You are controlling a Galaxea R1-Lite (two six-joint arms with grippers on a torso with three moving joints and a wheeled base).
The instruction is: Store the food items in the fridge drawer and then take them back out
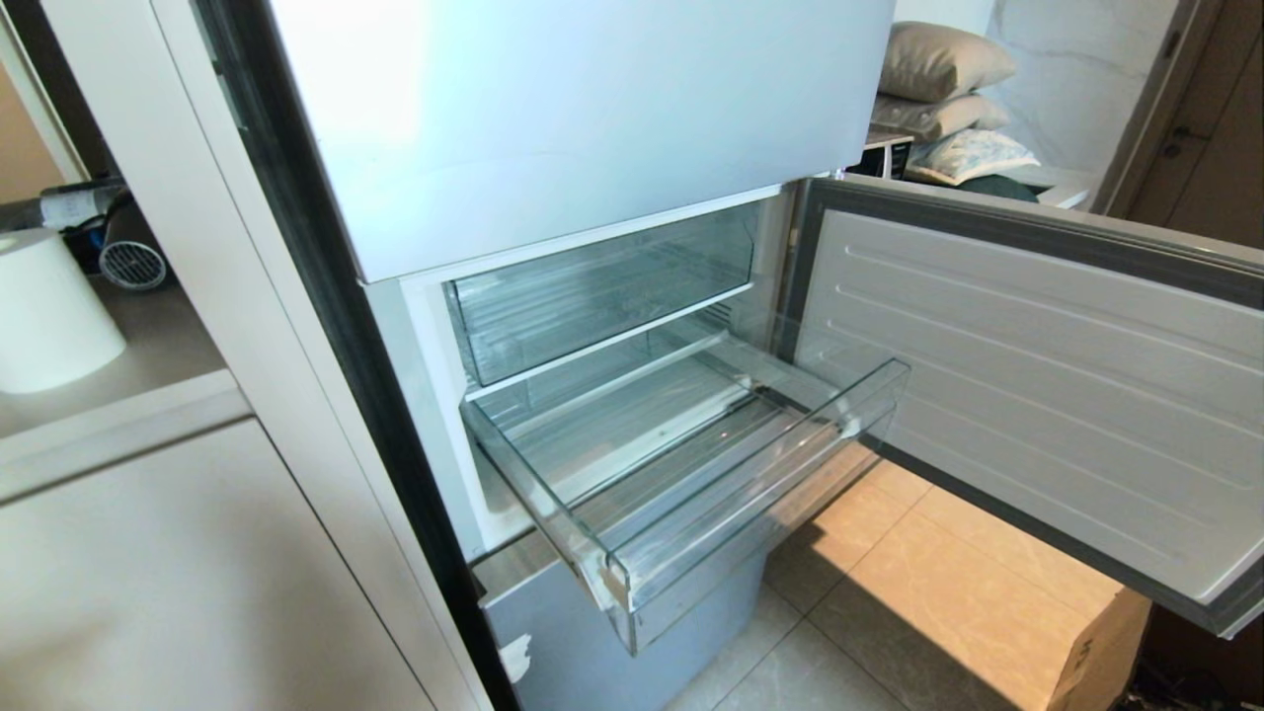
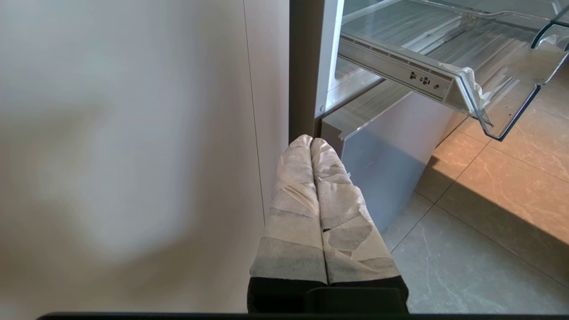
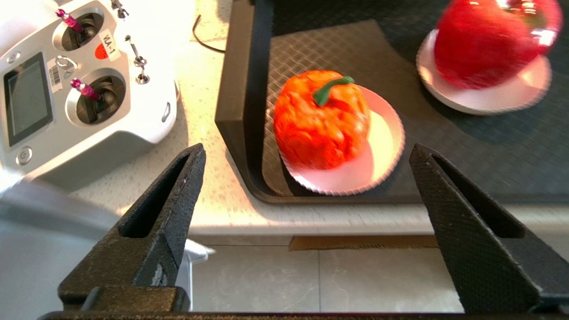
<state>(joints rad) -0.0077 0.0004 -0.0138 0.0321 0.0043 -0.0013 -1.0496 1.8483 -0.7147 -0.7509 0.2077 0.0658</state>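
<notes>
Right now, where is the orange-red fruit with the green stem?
In the right wrist view, the orange-red fruit sits on a white dish in the black tray, ahead of the open right claw.

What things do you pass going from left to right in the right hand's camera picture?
White remote controller → orange fruit on a white plate → red apple on its own white plate. Both plates sit on a black tray.
</notes>
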